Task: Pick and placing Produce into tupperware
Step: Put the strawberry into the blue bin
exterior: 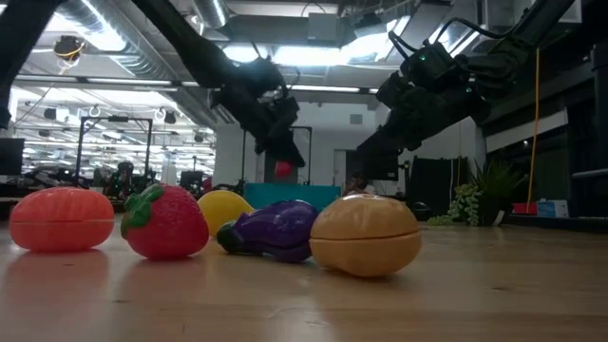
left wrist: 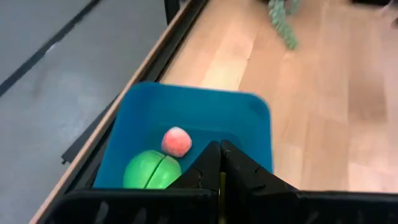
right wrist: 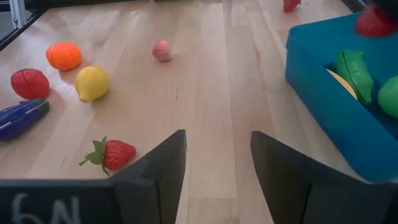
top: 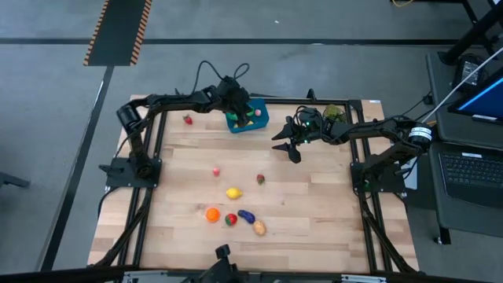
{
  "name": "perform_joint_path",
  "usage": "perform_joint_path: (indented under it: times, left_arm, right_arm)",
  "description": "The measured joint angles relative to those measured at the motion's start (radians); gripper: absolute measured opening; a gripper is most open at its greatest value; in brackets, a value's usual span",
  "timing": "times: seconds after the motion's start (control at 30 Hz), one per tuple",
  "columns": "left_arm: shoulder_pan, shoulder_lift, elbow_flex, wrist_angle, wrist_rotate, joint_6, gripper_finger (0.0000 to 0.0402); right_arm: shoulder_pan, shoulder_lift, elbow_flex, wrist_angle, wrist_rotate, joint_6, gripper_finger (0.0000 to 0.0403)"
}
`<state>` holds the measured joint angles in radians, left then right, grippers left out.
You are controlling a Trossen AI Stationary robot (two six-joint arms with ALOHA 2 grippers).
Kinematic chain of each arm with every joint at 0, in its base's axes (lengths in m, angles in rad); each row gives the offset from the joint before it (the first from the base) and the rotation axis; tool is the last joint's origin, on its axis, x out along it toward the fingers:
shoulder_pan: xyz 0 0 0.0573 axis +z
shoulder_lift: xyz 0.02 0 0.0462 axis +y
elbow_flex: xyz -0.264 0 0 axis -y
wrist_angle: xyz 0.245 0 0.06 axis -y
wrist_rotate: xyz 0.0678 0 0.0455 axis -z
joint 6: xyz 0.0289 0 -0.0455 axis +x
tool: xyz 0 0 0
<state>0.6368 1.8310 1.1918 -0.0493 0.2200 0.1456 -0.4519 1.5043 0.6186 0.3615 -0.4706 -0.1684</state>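
left end effector (left wrist: 221, 163) pinched shut on a small red piece, right over blue tupperware (left wrist: 249, 118), probably just dropping off | right end effector (right wrist: 217, 171) half open, empty, strawberry (right wrist: 115, 154) just ahead, likely next grab

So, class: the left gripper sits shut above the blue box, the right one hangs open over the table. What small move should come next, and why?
Probably open the left gripper to release the small red piece into the blue box. Much produce remains loose on the table, while the left gripper is shut over the tupperware, which already holds a few pieces.
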Motion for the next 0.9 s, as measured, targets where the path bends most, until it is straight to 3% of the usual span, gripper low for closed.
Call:
perform_joint_path:
  times: [0.3,0.9]
  left_arm:
    - [0.000,0.094,0.081,-0.082,0.000,0.052,0.0000]
    - [0.013,0.094,0.083,-0.122,-0.038,0.070,0.0008]
  right_arm:
    - [0.000,0.000,0.000,-0.003,0.000,0.000,0.0183]
    - [0.000,0.000,0.000,-0.028,0.000,0.000,0.0183]
